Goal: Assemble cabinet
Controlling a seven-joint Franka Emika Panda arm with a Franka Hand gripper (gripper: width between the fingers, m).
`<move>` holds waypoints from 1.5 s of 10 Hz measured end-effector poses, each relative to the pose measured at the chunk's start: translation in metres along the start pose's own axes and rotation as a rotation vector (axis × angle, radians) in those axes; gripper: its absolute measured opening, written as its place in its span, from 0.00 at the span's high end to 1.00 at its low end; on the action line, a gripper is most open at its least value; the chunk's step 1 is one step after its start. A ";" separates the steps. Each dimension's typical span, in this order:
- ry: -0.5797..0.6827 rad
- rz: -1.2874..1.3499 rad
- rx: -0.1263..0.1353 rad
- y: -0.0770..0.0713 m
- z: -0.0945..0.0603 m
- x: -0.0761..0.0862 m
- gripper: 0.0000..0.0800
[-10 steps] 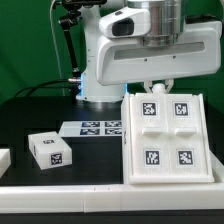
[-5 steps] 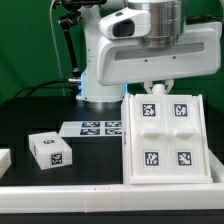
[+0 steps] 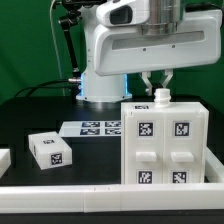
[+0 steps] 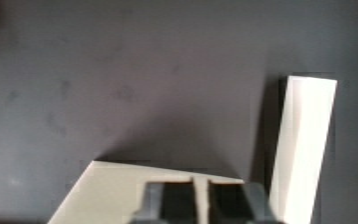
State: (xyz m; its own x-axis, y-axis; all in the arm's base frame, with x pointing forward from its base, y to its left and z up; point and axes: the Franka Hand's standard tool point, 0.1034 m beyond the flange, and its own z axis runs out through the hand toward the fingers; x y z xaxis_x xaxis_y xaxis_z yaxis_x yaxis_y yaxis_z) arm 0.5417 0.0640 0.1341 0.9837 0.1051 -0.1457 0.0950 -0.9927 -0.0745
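The cabinet [image 3: 165,145] stands upright on the table [image 3: 40,105] at the exterior view's right, its tagged face turned toward that camera. Set on end like this, its top edge is within reach from above, and that is where the claw [image 3: 160,88] hangs, just over the middle of the top. Two fingers [image 3: 148,80] are shut together behind a small white knob. They are not pinching it; the wrist view is blurred and shows only a tall white strip [image 4: 306,130] and a pale wedge [image 4: 140,185] against the dark table. Of these, probably only the wedge is a cabinet surface, though I cannot say which. My reading is that the arm is righting or steadying the body so that other parts can go on.

By count there is one cabinet body, with two door panels on its face and two square tags on each, so four tags. One small white block [image 3: 50,150] bearing a tag lies well apart at the exterior view's left. One more white piece [image 3: 3,158] is cut off at that same edge. One marker board [image 3: 92,128] lies flat behind the cabinet and block, partly hidden by the cabinet.
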 end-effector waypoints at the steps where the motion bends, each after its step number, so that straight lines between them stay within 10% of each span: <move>1: 0.000 0.000 0.000 0.000 0.000 0.000 0.69; 2: 0.000 0.000 0.000 0.000 0.000 0.000 0.69; 7: 0.048 -0.047 -0.019 0.013 0.030 -0.034 0.05; 12: 0.064 -0.158 -0.042 0.085 0.044 -0.055 0.00; 15: 0.056 -0.145 -0.043 0.100 0.036 -0.052 0.00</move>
State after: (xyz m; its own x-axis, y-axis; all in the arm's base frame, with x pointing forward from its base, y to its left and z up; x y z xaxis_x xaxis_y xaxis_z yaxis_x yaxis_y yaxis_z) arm 0.4950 -0.0384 0.0990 0.9660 0.2455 -0.0810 0.2422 -0.9690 -0.0486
